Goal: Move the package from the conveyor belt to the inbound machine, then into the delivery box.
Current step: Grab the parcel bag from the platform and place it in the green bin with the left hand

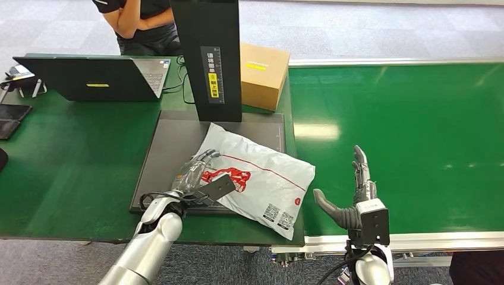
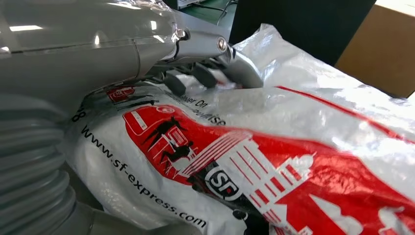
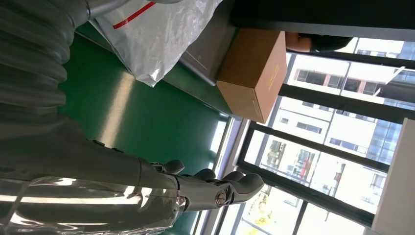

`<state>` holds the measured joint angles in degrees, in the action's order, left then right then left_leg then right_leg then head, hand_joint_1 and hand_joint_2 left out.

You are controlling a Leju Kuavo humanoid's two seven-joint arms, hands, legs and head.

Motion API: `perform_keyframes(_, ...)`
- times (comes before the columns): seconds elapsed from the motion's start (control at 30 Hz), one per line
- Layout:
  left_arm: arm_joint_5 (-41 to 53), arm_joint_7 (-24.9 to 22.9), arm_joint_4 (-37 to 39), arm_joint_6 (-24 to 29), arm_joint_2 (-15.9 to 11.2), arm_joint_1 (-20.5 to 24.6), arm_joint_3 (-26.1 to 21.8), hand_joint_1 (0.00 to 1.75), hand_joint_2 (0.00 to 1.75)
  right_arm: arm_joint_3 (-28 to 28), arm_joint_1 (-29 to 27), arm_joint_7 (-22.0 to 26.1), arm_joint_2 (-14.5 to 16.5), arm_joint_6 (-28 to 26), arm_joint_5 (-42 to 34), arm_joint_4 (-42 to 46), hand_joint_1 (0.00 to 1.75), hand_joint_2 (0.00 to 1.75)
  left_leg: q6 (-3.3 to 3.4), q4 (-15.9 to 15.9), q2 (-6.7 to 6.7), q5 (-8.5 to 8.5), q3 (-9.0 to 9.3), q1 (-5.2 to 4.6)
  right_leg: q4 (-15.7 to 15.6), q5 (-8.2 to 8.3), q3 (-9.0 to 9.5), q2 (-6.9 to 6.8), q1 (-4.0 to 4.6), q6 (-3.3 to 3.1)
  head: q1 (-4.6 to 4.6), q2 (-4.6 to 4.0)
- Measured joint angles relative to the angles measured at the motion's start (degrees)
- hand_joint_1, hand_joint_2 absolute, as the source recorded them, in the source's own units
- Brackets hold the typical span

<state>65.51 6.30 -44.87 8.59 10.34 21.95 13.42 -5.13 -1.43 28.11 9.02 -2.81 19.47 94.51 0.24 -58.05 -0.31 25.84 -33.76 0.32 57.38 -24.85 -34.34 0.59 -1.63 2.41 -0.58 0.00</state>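
The package (image 1: 261, 178) is a white plastic mailer with a red print. It lies on the dark plate (image 1: 172, 142) of the inbound machine, its right corner hanging over the plate's edge toward the conveyor belt (image 1: 416, 119). My left hand (image 1: 199, 175) is at the package's left end. In the left wrist view the fingers (image 2: 205, 73) lie over the top of the package (image 2: 293, 161) and the thumb reaches under it. Just right of the package, my right hand (image 1: 353, 196) hovers over the green belt with fingers straight, thumb spread and nothing in it. The right wrist view shows this hand (image 3: 147, 181) with the package (image 3: 156, 34) beyond it.
The machine's black column (image 1: 208, 53) stands at the back of the plate. A cardboard box (image 1: 263, 74) sits behind it to the right. A laptop (image 1: 95, 77) and dark devices lie on the green table at the left. A person (image 1: 139, 21) stands behind the table.
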Motion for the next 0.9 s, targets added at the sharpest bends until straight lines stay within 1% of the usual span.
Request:
perform_keyframes(0.4,0.0,0.1,1.5,0.2,0.2,0.5,-0.8,0.51,1.75,0.0,-0.3,0.0,0.1,0.0,0.0,0.3,0.0,1.75,-0.02,0.0,0.0,-0.02,0.05,0.0,0.0,0.01,0.04,0.0,0.0,-0.01,-0.01,0.0)
perform_keyframes(0.43,0.0,0.1,1.6,0.2,0.2,0.6,-0.8,0.75,1.75,0.0,-0.3,0.0,0.1,0.0,0.0,0.3,0.0,1.75,-0.02,0.0,0.0,-0.02,0.05,0.0,0.0,0.01,0.05,0.0,0.0,-0.01,-0.01,0.0)
perform_keyframes(0.53,-0.1,0.2,1.7,0.2,0.3,0.6,-0.8,1.68,1.75,0.0,-0.3,0.0,0.1,0.0,0.0,0.3,0.0,1.75,-0.02,0.0,0.0,-0.02,0.06,0.0,0.0,0.01,0.05,0.0,0.0,-0.02,-0.01,0.0)
perform_keyframes(0.57,-0.2,0.2,1.8,0.2,0.3,0.6,-0.8,1.75,1.75,-0.1,-0.3,0.0,0.2,0.0,0.0,0.3,0.0,1.75,-0.02,0.0,0.0,-0.02,0.06,0.0,0.0,0.01,0.05,0.0,0.0,-0.02,-0.01,0.0)
perform_keyframes(0.7,-1.3,2.1,1.9,0.7,0.3,0.5,-0.9,1.75,1.75,-0.1,-0.7,-0.3,0.2,0.0,-0.2,0.3,0.0,1.75,-0.02,0.0,0.0,-0.02,0.06,0.0,0.0,0.02,0.05,0.0,0.0,-0.02,0.0,0.0)
perform_keyframes(0.9,-2.5,10.9,1.6,2.3,0.3,-0.7,-0.4,1.75,1.75,-0.9,-1.1,-0.5,0.4,1.3,-3.9,0.3,0.0,1.75,-0.01,0.0,0.0,-0.01,0.03,0.0,0.0,0.01,0.03,0.0,0.0,-0.02,-0.01,0.0)
